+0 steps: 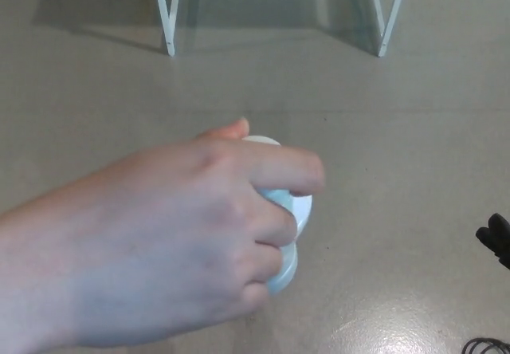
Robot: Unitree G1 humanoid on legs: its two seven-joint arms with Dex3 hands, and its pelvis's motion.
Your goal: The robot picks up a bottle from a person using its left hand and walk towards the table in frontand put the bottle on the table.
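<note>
Okay, we're taking the bottle as the reference.

Left of it and wrapping round it, a person's hand (159, 242) is coming in from the left edge, very close to the head camera. Its fingers are curling over the bottle (298, 208), so only a pale rim is showing past the knuckles. The bottle is being held up in the air over the floor (263, 75), straight ahead of us. We're reading that as an offer: it's held out so that our left hand can take it.

Our left hand isn't showing anywhere. It may be out of frame or hidden behind the person's hand, so we're not claiming any state for it. We're seeing no robot contact on the bottle, so we're judging the pickup as not yet done.

Above the bottle, well apart, the table (388, 19) is showing only its white legs at the top edge. That's the drop-off, and we're judging the walk to it as not yet made.

Far right of the bottle, at the frame edge, our right hand (496, 238) is showing only as a black sliver that's touching nothing. We can't tell whether it's spread or closed. It's probably hanging clear because the grasp belongs to the left.

Lower right of the bottle, a dark cable (488, 344) is lying on the floor. We're flagging it as a possible trip risk once we're walking.
</note>
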